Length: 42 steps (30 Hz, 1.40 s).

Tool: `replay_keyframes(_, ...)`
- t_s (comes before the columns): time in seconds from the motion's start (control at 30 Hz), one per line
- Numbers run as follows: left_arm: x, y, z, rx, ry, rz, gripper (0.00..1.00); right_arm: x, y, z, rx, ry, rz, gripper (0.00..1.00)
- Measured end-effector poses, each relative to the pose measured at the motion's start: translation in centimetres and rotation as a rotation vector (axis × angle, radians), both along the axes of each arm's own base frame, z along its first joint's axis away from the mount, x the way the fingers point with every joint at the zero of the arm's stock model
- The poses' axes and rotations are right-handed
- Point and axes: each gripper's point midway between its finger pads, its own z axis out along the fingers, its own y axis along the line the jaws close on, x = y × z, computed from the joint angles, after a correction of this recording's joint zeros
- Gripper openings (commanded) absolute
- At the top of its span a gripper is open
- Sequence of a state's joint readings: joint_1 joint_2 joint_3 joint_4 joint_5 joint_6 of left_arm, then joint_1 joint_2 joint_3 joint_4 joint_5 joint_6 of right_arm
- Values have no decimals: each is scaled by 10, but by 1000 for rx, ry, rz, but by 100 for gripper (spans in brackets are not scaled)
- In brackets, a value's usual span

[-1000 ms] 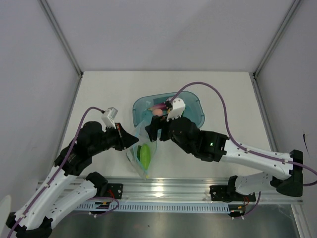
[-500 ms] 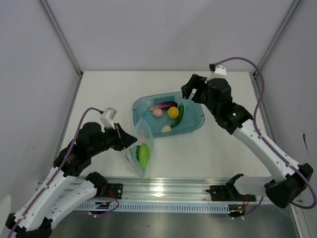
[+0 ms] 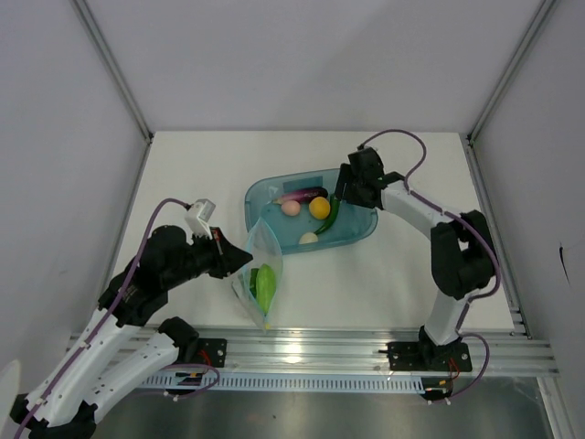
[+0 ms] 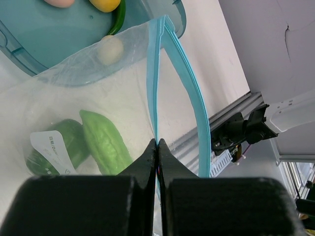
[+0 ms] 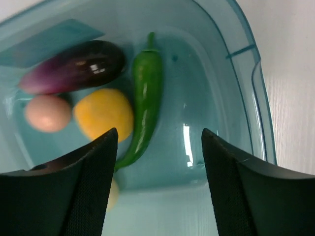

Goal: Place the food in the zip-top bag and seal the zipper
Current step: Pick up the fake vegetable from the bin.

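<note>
The clear zip-top bag [image 3: 260,274] lies in front of the teal tray, mouth toward the tray. My left gripper [image 3: 239,258] is shut on one side of the teal zipper [image 4: 156,73], holding the mouth apart. A bright green chunk [image 4: 106,142] lies inside the bag. In the tray lie the purple eggplant [image 5: 74,66], orange-yellow ball [image 5: 104,113], pink ball [image 5: 47,113], dark green long vegetable [image 5: 145,93] and cream egg [image 3: 308,239]. My right gripper [image 5: 159,132] hangs open over the tray's right half, just right of the long vegetable, holding nothing.
The translucent teal tray [image 3: 366,219] sits mid-table with its near left corner against the bag's mouth. A labelled dark green piece [image 4: 54,147] also lies in the bag. An aluminium rail [image 3: 302,352] runs along the table's near edge.
My right arm pulled away from the bag's mouth, swung up to the back right, then came down over the tray's right end. The left gripper and bag stayed put.
</note>
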<state>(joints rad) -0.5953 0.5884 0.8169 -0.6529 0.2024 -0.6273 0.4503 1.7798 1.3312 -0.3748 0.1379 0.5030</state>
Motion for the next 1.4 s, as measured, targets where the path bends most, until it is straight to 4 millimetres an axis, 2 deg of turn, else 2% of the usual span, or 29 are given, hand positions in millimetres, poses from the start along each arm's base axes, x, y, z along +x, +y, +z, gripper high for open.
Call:
replay_keyframes(0.13, 0, 0, 0, 2, 1, 0, 1, 5, -1, -46, -18, 101, 3, 62)
replay_keyframes(0.23, 1, 0, -1, 3, 3, -1, 1, 1, 3, -62, -17, 139, 17, 60)
replay_keyframes(0.47, 1, -1, -2, 8, 1, -3, 0, 13, 14, -61, 18, 114, 37, 58)
replay_keyframes(0.7, 2, -1, -3, 8, 0, -4, 1, 13, 18, -75, 27, 140, 46, 57)
replay_keyframes(0.77, 2, -2, -3, 9, 3, -4, 1, 13, 19, -78, 30, 147, 48, 53)
replay_keyframes(0.8, 3, -2, -4, 10, 4, -5, 1, 13, 20, -80, 31, 150, 48, 45)
replay_keyframes(0.87, 4, -3, -4, 10, 5, -6, 1, 15, 22, -80, 38, 150, 49, 36)
replay_keyframes(0.97, 5, -4, -4, 10, 8, -8, 1, 18, 24, -81, 43, 151, 48, 14)
replay_keyframes(1.07, 6, -6, -4, 7, 6, -13, 1, 18, 24, -81, 44, 151, 48, 2)
replay_keyframes(1.2, 6, -6, -3, 5, 5, -13, 0, 18, 24, -80, 43, 149, 48, 0)
replay_keyframes(1.3, 6, -6, -4, 4, 4, -13, 1, 11, 21, -71, 42, 138, 55, 0)
replay_keyframes(1.4, 6, -6, -8, 7, 13, -12, 1, 7, 17, -40, 54, 82, 65, 0)
